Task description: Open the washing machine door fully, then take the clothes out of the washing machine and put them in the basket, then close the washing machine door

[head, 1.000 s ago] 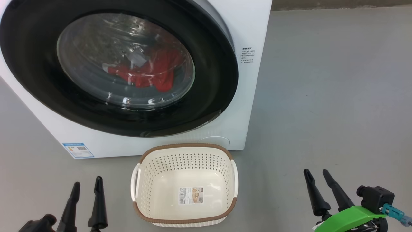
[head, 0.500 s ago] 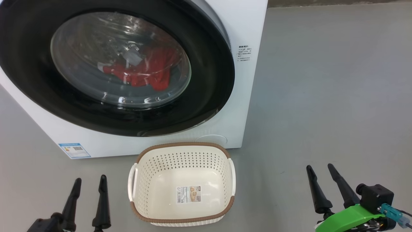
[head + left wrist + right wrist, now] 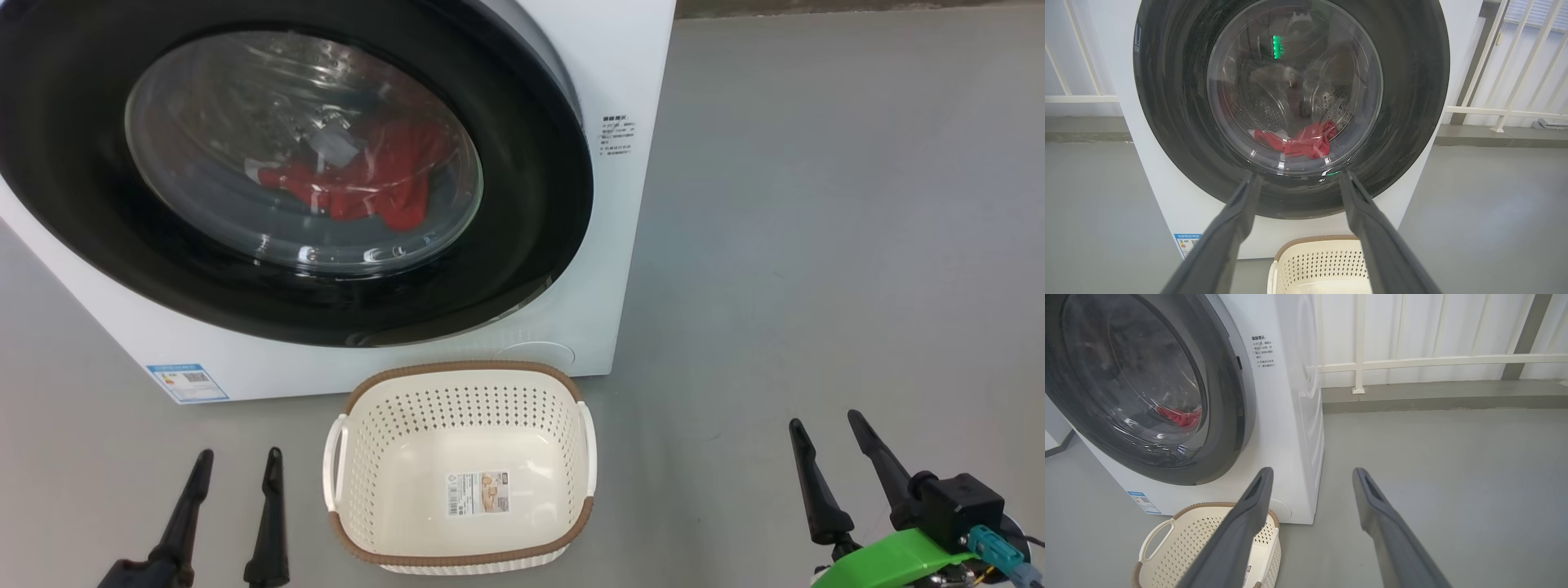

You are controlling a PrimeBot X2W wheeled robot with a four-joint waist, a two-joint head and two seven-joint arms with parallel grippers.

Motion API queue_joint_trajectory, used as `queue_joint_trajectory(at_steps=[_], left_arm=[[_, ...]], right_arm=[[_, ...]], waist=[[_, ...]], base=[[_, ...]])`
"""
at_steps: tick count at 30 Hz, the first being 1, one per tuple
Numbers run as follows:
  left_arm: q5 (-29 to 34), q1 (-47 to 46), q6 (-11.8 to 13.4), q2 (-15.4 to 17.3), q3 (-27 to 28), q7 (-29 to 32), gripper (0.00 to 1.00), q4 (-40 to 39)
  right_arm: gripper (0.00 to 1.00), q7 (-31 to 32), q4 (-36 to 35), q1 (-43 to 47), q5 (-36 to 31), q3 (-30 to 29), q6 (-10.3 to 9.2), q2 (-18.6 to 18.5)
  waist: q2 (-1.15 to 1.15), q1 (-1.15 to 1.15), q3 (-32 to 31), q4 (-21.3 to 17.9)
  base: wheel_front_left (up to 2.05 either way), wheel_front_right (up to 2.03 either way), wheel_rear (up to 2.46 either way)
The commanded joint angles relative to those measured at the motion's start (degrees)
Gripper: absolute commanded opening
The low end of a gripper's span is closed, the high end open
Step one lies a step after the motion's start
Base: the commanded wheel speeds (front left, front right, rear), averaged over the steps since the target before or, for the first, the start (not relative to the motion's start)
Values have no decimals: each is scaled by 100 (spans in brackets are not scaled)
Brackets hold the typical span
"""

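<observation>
The left gripper (image 3: 239, 453) and right gripper (image 3: 823, 419) have fingers (image 3: 268, 514) spread wide, holding nothing. The basket (image 3: 465, 367) sits between them. Past the fingertips the door (image 3: 531, 204) is shut on the washer (image 3: 629, 65), with red clothes (image 3: 367, 184) behind its glass.

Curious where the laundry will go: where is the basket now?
In the head view the basket stands on the floor at low centre, just in front of the washing machine, between the left gripper and the right gripper.
</observation>
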Motion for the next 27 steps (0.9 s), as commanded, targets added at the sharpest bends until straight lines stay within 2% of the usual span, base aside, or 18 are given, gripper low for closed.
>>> queue_joint_trajectory(at_steps=[1, 27], left_arm=[[6, -53, 34, 98, 168, -70, 100, -163], [-280, -27, 156, 98, 245, -70, 100, -30]], right_arm=[[100, -70, -162, -6, -10, 125, -6, -21], [100, -70, -193, 93, -141, -254, -6, 136]], waist=[[0, 0, -5, 1], [0, 0, -14, -43]], base=[[0, 0, 0], [0, 0, 0]])
